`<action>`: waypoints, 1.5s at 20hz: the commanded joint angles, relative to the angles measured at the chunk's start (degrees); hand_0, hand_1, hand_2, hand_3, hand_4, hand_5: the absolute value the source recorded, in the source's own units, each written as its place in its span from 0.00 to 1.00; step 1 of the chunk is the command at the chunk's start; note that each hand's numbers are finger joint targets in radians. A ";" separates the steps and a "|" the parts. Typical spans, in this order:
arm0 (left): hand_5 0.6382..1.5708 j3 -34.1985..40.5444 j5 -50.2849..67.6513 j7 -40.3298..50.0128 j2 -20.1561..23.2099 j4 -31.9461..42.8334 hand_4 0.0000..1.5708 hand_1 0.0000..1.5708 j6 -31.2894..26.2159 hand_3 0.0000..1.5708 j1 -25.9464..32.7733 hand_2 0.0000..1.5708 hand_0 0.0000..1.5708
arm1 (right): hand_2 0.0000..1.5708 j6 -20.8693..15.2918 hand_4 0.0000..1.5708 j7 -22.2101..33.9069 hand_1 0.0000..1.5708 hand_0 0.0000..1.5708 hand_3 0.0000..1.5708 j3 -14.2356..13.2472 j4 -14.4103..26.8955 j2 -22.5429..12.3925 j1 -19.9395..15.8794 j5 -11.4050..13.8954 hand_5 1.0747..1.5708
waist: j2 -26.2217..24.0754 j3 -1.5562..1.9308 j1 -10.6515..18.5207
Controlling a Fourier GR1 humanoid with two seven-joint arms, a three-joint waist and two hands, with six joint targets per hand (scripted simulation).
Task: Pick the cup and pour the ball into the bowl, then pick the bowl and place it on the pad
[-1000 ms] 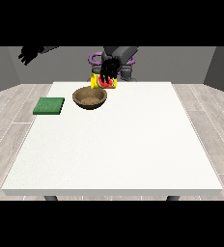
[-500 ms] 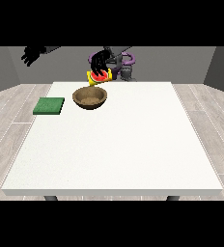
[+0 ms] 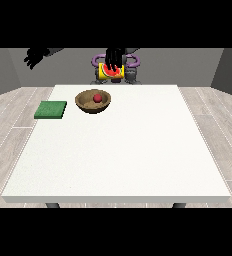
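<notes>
I'm seeing the white table (image 3: 138,160) wide open toward the near edge. Hand at view's right (image 3: 114,61) is curling round the yellow cup (image 3: 109,73), wooden bowl (image 3: 93,101) w/ red ball (image 3: 96,98) below the fingers; other hand (image 3: 34,57) is hanging raised w/ fingers relaxed, holding nothing, green pad (image 3: 51,110) below it.

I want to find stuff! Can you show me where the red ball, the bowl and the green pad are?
red ball (image 3: 96,98), front view, middle of the ball, inside the bowl.
brown bowl (image 3: 86,105), front view, its outer wall near the front rim.
green pad (image 3: 51,109), front view, middle of its top face.
</notes>
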 commanded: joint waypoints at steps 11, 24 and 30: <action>1.00 41.89 51.90 -18.58 4.52 -19.52 0.68 0.00 1.18 0.00 4.60 0.00 0.00 | 0.00 -8.53 0.49 -0.49 0.00 0.00 0.00 1.62 -0.60 5.21 1.93 4.07 0.97 | 1.60 -0.55 11.03; 0.99 57.25 74.54 -24.59 20.75 -19.52 0.66 0.00 -24.73 0.00 8.30 0.00 0.00 | 0.00 -13.96 0.46 -12.12 0.00 0.00 0.00 2.78 6.71 14.30 -0.34 5.81 0.99 | 11.59 0.12 14.13; 0.97 59.26 76.07 -23.13 24.70 -19.83 0.64 0.00 -23.78 0.00 9.34 0.00 0.00 | 0.00 -16.71 0.37 -15.37 0.00 0.00 0.00 6.86 11.11 17.85 -4.25 9.02 0.97 | 12.20 0.11 10.21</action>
